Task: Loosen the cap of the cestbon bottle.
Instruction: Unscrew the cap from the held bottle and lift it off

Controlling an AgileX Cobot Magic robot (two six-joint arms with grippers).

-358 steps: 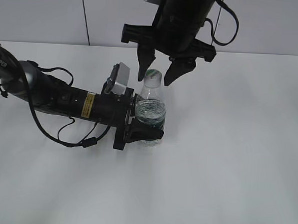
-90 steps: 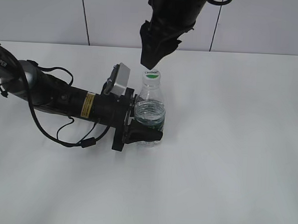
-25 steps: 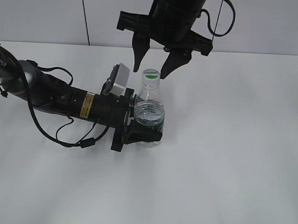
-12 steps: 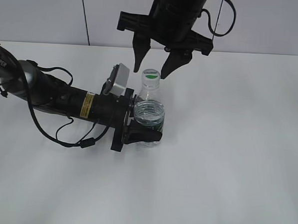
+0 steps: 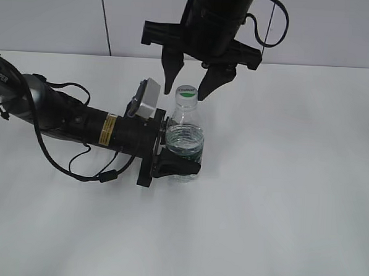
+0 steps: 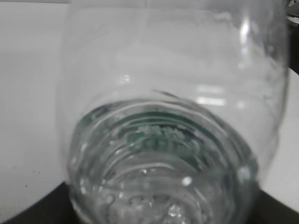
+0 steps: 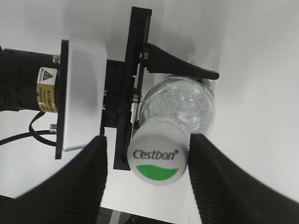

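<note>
The clear cestbon bottle (image 5: 185,141) stands upright on the white table, water inside. Its white cap (image 5: 186,93) with a green mark is on the neck. My left gripper (image 5: 174,163) is shut on the bottle's lower body; the bottle (image 6: 168,135) fills the left wrist view. My right gripper (image 5: 188,85) hangs open over the cap, one finger on each side, not gripping it. In the right wrist view the cap (image 7: 158,158) reads "Cestbon" and sits between the open fingers (image 7: 148,175), close to the right one.
The left arm (image 5: 61,119) lies low across the table from the left, with a cable loop beside it. A grey panelled wall (image 5: 339,28) stands behind the white table (image 5: 280,198).
My right gripper is still open, and its fingers flank the cap. The left gripper and bottle have not moved.
</note>
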